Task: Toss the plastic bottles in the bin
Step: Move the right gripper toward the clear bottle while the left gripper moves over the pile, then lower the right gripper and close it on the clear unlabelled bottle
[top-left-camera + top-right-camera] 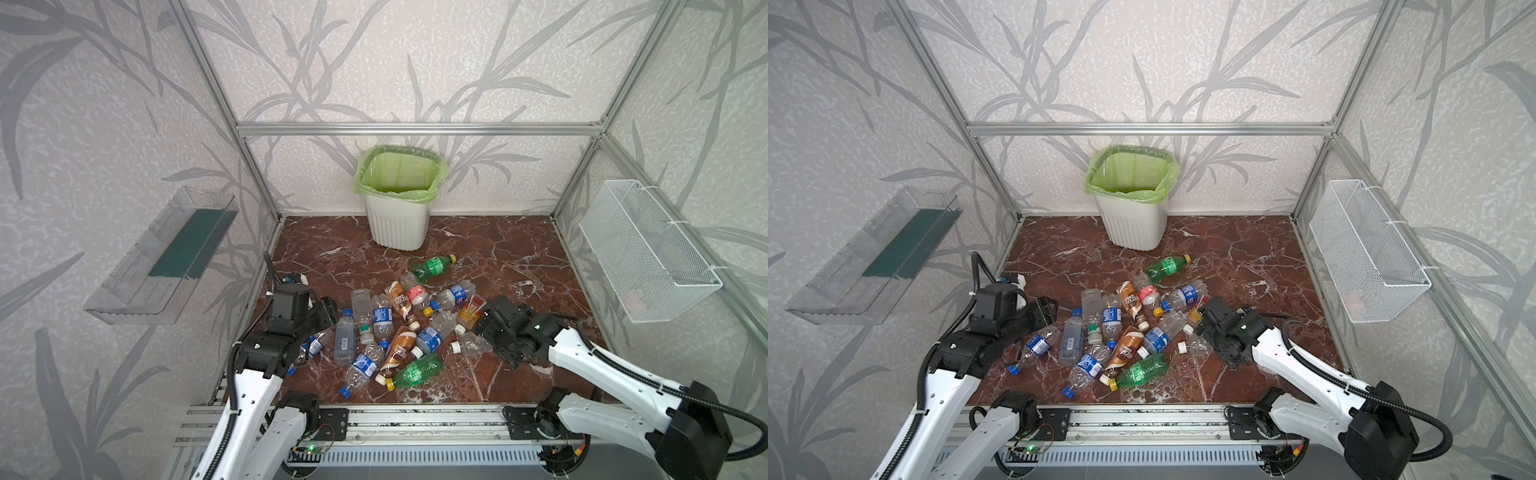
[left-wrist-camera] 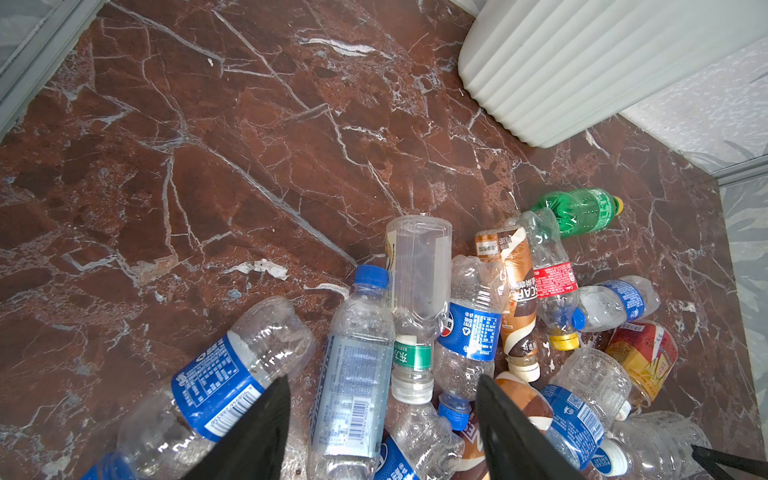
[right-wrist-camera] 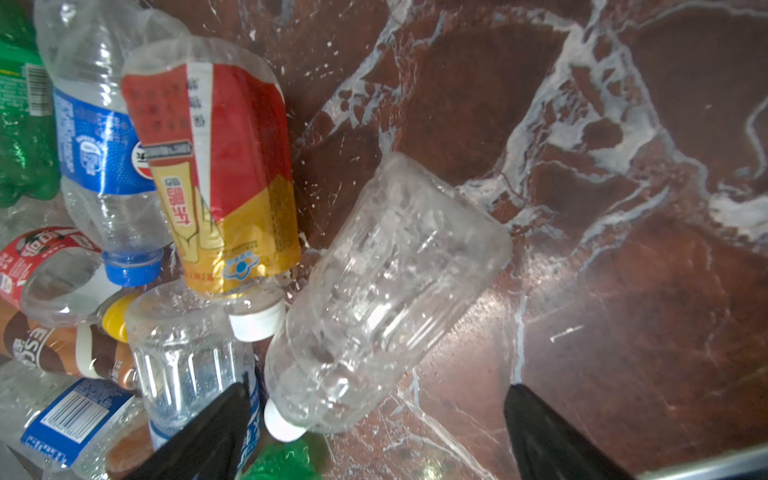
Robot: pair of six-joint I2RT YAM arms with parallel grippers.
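Right wrist view: right gripper [image 3: 378, 388] spread, clear bottle [image 3: 386, 291] lying between its jaws (unpinched) | left gripper [image 2: 382, 378] spread over blue-capped bottle [image 2: 357, 365] | bin [image 1: 397, 224] at back wall, green liner [image 1: 395, 174] inside, well apart from bottle pile [image 1: 401, 345].

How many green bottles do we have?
2. The far green bottle lies at the pile's back edge, toward the bin; the near green bottle at the pile's front edge. More may be buried.
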